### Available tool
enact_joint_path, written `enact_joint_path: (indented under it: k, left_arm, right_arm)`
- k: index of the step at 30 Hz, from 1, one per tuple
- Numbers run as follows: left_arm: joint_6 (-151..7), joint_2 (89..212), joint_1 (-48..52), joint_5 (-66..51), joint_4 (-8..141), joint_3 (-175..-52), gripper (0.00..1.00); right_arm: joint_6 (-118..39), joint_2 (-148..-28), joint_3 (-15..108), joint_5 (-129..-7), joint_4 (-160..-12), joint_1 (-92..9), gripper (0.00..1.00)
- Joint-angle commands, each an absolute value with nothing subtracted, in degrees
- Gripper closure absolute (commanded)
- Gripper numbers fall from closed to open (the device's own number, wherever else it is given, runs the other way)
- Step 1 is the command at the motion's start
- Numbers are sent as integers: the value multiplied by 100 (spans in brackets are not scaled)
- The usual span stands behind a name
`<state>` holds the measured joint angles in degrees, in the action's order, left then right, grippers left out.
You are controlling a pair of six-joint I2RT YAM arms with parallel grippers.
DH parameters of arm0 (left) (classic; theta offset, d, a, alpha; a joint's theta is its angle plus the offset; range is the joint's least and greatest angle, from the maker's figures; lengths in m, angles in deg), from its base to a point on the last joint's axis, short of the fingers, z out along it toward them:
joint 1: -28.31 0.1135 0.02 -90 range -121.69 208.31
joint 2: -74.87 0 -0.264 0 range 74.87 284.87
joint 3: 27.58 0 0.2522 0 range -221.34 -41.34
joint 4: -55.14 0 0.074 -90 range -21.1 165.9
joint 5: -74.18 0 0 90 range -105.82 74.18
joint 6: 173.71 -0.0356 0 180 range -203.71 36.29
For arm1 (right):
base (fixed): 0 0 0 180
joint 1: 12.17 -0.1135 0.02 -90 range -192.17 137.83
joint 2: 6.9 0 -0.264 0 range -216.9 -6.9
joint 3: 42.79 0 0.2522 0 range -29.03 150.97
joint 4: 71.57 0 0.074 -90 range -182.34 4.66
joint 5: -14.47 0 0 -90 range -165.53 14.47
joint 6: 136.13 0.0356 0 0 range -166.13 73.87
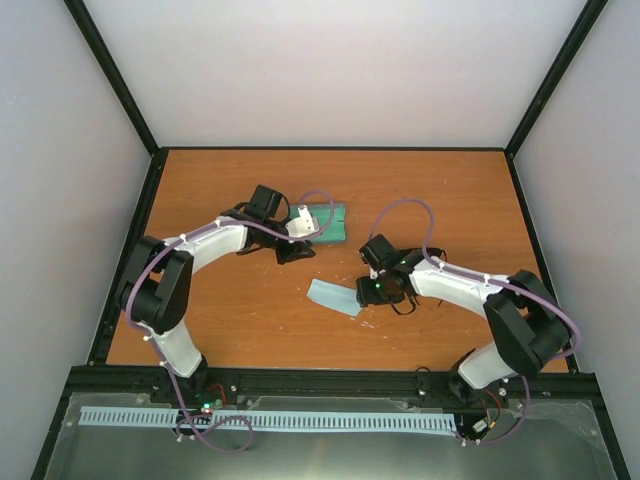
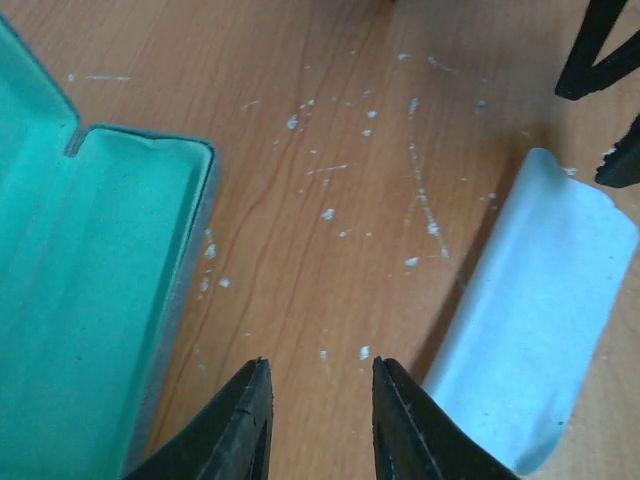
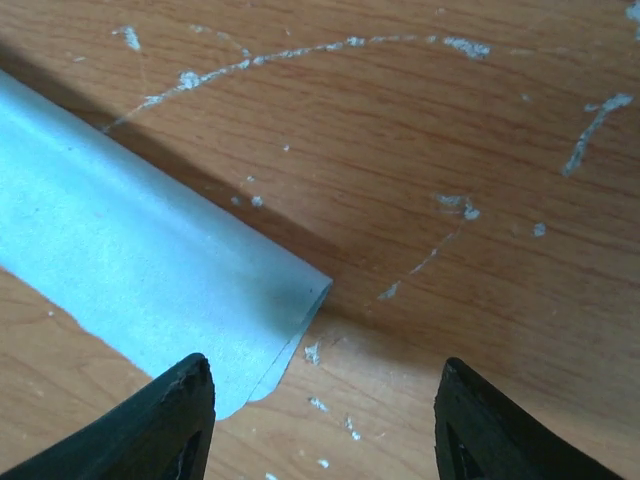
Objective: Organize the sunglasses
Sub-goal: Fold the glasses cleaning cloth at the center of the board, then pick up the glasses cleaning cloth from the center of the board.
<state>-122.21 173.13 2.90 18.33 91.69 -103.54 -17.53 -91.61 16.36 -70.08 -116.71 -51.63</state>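
- Sunglasses point(image 1: 408, 307): the top view shows only thin black temple arms poking out beside the right arm's wrist, on the table point(image 1: 450, 200) just right of the cloth point(image 1: 335, 297). The lenses are hidden, and neither wrist view shows the pair for certain.
- Right gripper point(image 3: 322, 366): spread wide and empty, low over the right end of the pale blue cloth. One finger is over the cloth's corner and the other is over bare wood.
- Left gripper point(image 2: 315, 366): fingers only narrowly apart with nothing between them. It hovers over bare wood between the open, teal-lined case point(image 2: 90, 300) toward the back of the table and the cloth.
- Step in hand, as I judge it: taking the cloth by its right end so it can be put away with the glasses.
- Aim: shift left so the folded edge sits midway between the fingers. As it stands, a close would likely catch only the corner.
- Depth: go down until the tips nearly meet the wood, because the cloth is thin and lies almost flat. The raised fold is the easiest place to pinch both layers.
- Risk: the glasses lie right beside the wrist, so lift straight up before moving. A sideways sweep could drag a temple arm.
- Left arm: keep it off the case lid so the lining stays open for loading.
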Motion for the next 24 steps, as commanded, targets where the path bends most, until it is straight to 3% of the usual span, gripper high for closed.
enact_joint_path:
  k: [1, 7, 18, 24]
  left_arm:
    - [-12390, 17596, 402, 1996, 9278, -10686, 70]
    - [-12431, 17709, 462, 2028, 9284, -10717, 71]
    - [-12392, 17714, 467, 2043, 9180, -10603, 72]
    - [-12426, 17720, 467, 2026, 9169, -10596, 72]
  right_arm:
    - [-1765, -9406, 1908, -7094, -11615, -5189, 41]
    - [-1883, -9789, 2086, -6935, -11505, -5189, 42]
    - [-1924, -10108, 2179, -6896, -11576, -5189, 59]
    - [-1876, -10237, 2181, -6795, -11474, -5189, 63]
